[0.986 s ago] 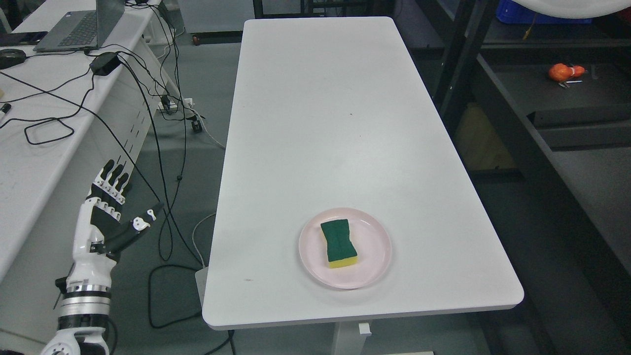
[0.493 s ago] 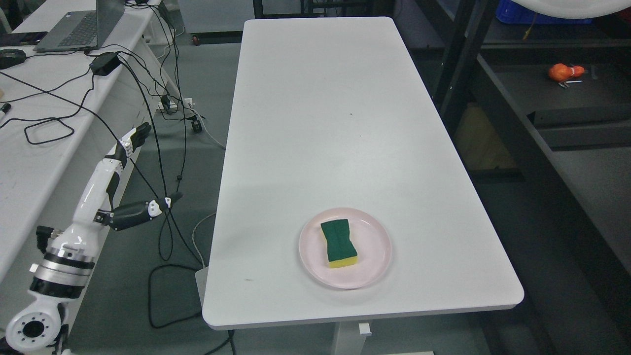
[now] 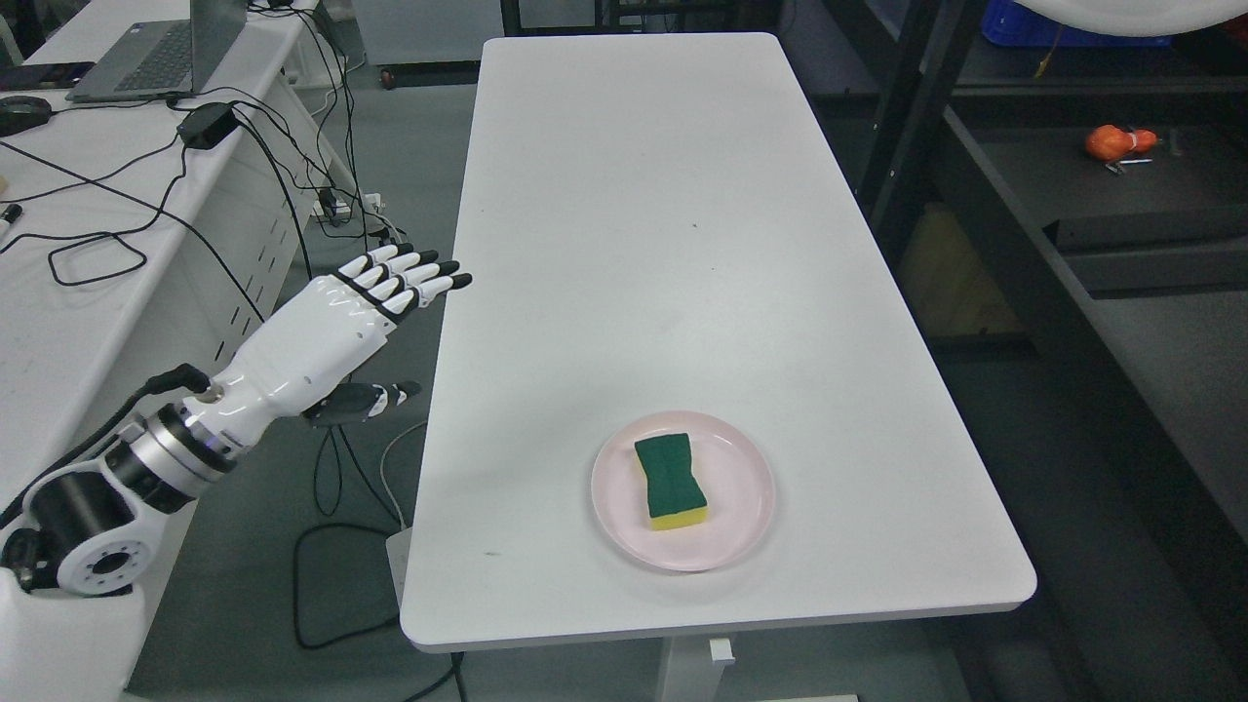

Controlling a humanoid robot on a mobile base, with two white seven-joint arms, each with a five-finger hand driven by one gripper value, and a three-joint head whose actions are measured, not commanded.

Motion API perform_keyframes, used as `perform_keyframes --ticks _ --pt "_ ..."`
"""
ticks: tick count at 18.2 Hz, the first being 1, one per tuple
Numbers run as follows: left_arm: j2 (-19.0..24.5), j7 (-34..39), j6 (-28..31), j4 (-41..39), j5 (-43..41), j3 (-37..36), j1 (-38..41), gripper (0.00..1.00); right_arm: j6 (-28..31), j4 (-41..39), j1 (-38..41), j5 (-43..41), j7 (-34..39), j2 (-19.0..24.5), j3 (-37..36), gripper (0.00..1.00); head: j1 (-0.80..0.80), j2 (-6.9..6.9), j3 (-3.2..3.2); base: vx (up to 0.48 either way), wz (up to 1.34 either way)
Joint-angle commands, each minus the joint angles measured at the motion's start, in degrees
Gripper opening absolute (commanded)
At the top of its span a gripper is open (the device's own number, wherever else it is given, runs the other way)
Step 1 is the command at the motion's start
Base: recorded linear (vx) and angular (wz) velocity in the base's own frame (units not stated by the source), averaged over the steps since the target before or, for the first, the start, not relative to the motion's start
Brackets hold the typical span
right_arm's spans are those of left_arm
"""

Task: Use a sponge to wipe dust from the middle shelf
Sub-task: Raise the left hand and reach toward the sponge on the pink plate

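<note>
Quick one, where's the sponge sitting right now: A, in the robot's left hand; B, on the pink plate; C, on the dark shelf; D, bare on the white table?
B: the sponge lies green side up on the pink plate, while the left hand hovers open by the table's left edge, holding nothing.

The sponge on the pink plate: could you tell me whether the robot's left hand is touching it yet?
Apart. The head view shows the left hand open beside the table's left edge, with bare table between it and the sponge lying on the plate.
</note>
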Motion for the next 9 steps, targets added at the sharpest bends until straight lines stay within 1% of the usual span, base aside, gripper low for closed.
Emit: perform_keyframes --ticks 1,4,9 --pt "1.13 -0.64 -0.73 4.22 -14.66 -20.46 -9.55 0.97 4.2 -1.0 0.0 0.0 -0.08 -1.0 0.0 1.0 0.0 0.0 0.0 0.0 0.0" --pt "-0.9 -0.64 -0.73 4.22 -15.19 -27.59 -12.54 0.97 4.2 -1.0 0.0 0.0 0.01 -1.0 0.0 1.0 0.0 0.0 0.0 0.0 0.0" --pt "-1.08 -0.64 -1.08 4.22 -15.19 -34.1 -12.19 0.95 4.2 -1.0 0.0 0.0 0.01 -1.0 0.09 1.0 0.0 0.0 0.0 0.0 0.0"
